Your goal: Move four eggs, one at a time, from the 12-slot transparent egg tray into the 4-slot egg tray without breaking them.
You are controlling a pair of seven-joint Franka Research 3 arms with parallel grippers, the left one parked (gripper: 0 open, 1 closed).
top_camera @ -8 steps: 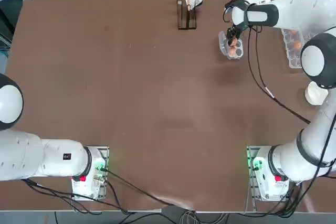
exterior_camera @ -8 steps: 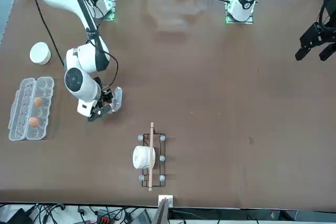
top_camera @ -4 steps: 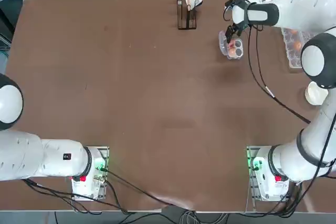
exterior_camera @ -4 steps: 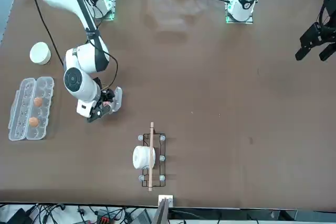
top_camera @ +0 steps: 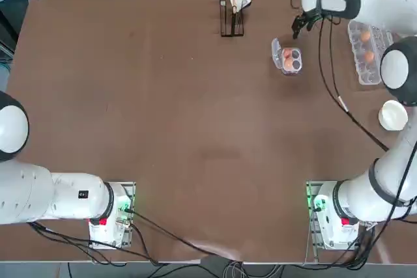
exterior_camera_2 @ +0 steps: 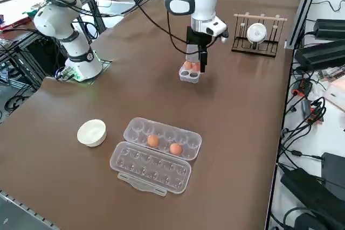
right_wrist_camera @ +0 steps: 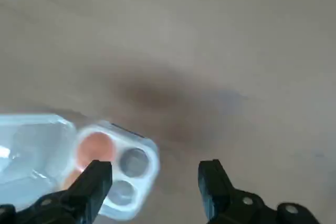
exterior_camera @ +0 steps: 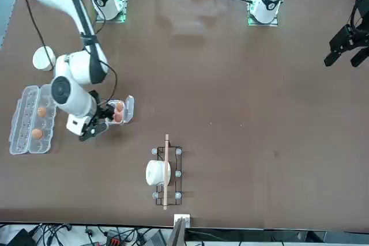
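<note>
From overhead, the right arm reaches far across the brown worktop [top_camera: 163, 115], its white forearm lying level near the far edge. The right pincer [top_camera: 300, 26] hangs off the wrist, raised above the surface, between the 4-slot egg tray [top_camera: 290, 59] and the 12-slot transparent egg tray [top_camera: 366, 51], nearer the small one. Two eggs [top_camera: 287, 58] sit in the small tray's cups on the side toward its lid flap; the other two cups are bare. Two more eggs [top_camera: 367, 45] lie in the long carton. A white bowl [top_camera: 393, 115] stands nearer the arm's base.

From across the worktop, the arm bends down at the elbow and the wrist tips the pincer [exterior_camera: 92, 131] downward, just beside the small tray [exterior_camera: 121, 110] on the long carton's [exterior_camera: 33, 118] side. A wooden rack [exterior_camera: 166, 172] with a white roll stands well apart.

From the right side, the wrist stands nearly upright over the small tray [exterior_camera_2: 190, 73], with the dark fingers [exterior_camera_2: 203, 62] pointing straight down, hanging in front of it. The carton [exterior_camera_2: 156, 153] lies open near the bowl [exterior_camera_2: 91, 132].

At the wrist, the pincer [right_wrist_camera: 156, 183] is spread wide with nothing between its fingers [right_wrist_camera: 213, 184]. The small tray [right_wrist_camera: 113, 163] shows beyond one fingertip, an egg [right_wrist_camera: 96, 148] in a cup, and bare worktop [right_wrist_camera: 220, 51] lies past the gap
</note>
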